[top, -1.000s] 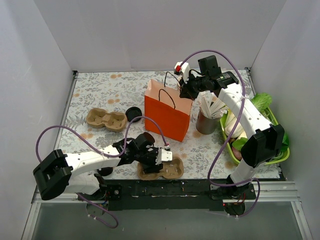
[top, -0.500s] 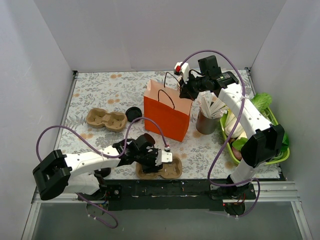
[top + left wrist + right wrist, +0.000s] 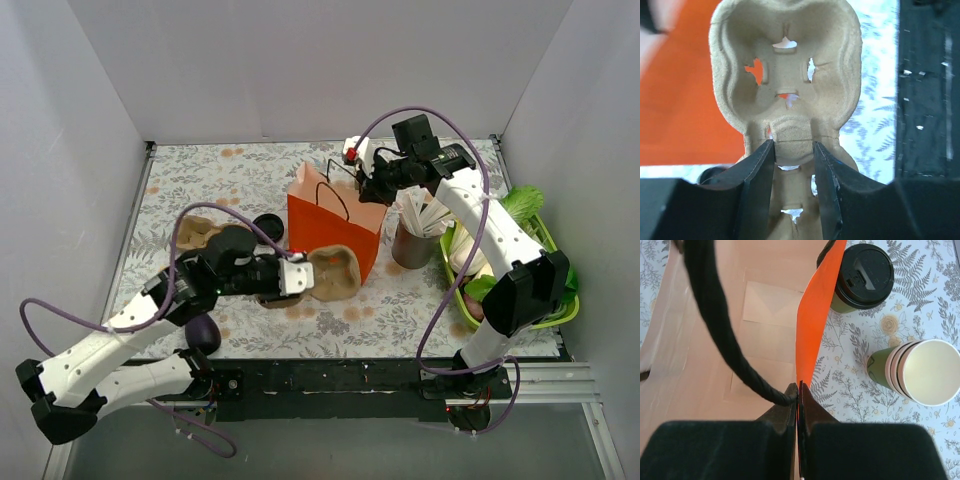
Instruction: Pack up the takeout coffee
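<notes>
The takeout coffee (image 3: 862, 275), a green cup with a black lid, stands on the table just outside the orange paper bag (image 3: 812, 315). It is hidden in the top view. My right gripper (image 3: 799, 387) is shut on the bag's top edge next to a black cord handle, and it holds the bag (image 3: 335, 230) open at its far right corner (image 3: 372, 185). My left gripper (image 3: 792, 150) is shut on the middle ridge of a brown cardboard cup carrier (image 3: 785, 75). It holds the carrier (image 3: 332, 272) in the air against the bag's front.
A stack of lidless cups (image 3: 920, 372) stands beside the coffee. A second carrier (image 3: 198, 232) and a loose black lid (image 3: 266, 225) lie left of the bag. A metal cup of white sticks (image 3: 410, 248) and a green basket (image 3: 555, 300) of vegetables are at the right.
My left arm has lifted the cup carrier off the table's front and swung it up toward the bag. My right gripper has barely moved, still holding the bag's edge.
</notes>
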`<state>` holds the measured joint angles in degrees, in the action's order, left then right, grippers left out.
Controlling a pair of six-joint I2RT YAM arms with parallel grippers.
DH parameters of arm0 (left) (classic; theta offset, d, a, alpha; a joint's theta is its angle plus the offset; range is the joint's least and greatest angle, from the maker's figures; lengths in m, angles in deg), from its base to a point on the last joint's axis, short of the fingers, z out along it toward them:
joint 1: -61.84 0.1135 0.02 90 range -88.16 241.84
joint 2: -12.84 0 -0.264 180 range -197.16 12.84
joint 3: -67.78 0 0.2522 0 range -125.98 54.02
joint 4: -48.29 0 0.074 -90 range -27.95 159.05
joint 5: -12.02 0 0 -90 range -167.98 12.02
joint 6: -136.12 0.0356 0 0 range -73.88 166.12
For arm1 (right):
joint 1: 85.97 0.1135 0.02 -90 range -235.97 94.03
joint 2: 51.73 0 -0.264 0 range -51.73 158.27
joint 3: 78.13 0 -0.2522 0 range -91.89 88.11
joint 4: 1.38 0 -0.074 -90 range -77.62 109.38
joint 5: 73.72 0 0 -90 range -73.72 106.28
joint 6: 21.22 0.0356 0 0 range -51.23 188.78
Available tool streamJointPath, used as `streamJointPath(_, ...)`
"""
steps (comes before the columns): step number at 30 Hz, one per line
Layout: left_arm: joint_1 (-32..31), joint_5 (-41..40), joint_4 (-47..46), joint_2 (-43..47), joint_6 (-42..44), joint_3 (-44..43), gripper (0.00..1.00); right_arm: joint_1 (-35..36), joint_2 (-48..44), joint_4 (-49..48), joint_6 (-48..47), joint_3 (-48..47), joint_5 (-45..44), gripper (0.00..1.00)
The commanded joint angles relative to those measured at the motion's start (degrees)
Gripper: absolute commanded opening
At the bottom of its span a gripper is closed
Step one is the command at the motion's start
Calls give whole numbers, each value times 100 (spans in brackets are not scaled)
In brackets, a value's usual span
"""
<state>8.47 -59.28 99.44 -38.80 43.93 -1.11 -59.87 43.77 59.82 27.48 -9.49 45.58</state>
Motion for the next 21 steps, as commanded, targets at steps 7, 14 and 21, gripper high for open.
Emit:
streamJointPath(7,1106,-1447,1633,67,97,-3044,0,439,-357,389,-291,-461,-188,1)
streamJointPath(14,1522,-1001,649,-962,-439,-4884,0,676,-471,362,-142,-268,-162,1)
streamJointPath(21,1522,-332,-2494,-111,-1774,-2189,0,685,-445,398,297,-303,-12,1)
